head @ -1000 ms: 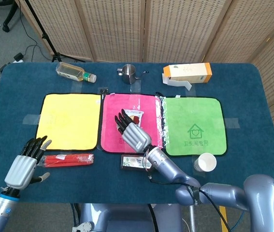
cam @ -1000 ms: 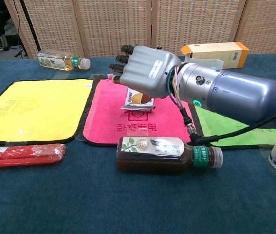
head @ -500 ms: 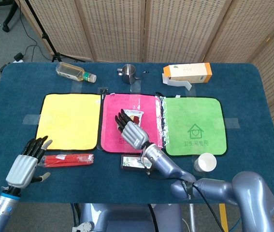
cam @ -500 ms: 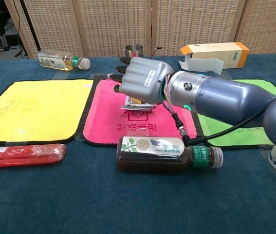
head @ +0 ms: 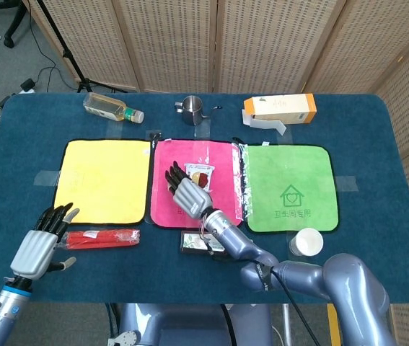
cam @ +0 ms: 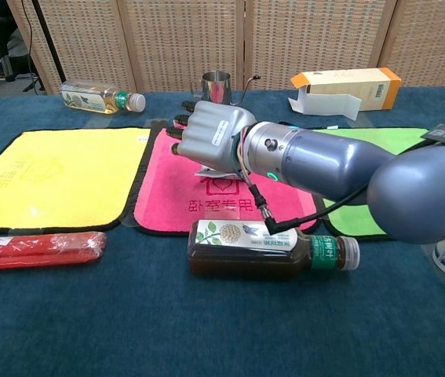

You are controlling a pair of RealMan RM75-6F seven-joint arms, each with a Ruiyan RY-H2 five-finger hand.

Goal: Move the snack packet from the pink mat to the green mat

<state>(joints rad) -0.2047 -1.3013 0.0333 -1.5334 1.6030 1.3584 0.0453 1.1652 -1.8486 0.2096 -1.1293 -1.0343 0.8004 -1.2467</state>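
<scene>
- Dark blue cloth-covered worktop (head: 377, 144) carries three square mats in a row: yellow mat (head: 103, 180) toward the left edge, pink mat (head: 190, 162) in the middle, green mat (head: 291, 184) toward the right edge.
- Grey right arm (cam: 340, 161) reaches over the pink mat from the near edge.
- Right hand (head: 186, 191) is over the pink mat, back of the hand up, fingers (head: 169, 175) half bent and slightly apart. It covers the near part of the packet; contact cannot be told.
- Left hand (head: 40, 241) near the front left corner, fingers extended, holding nothing.
- Dark tea bottle (cam: 269, 250) lies on its side along the pink mat's near edge.
- Small red-and-white snack packet (head: 202, 173) sits on the pink mat, near its middle.
</scene>
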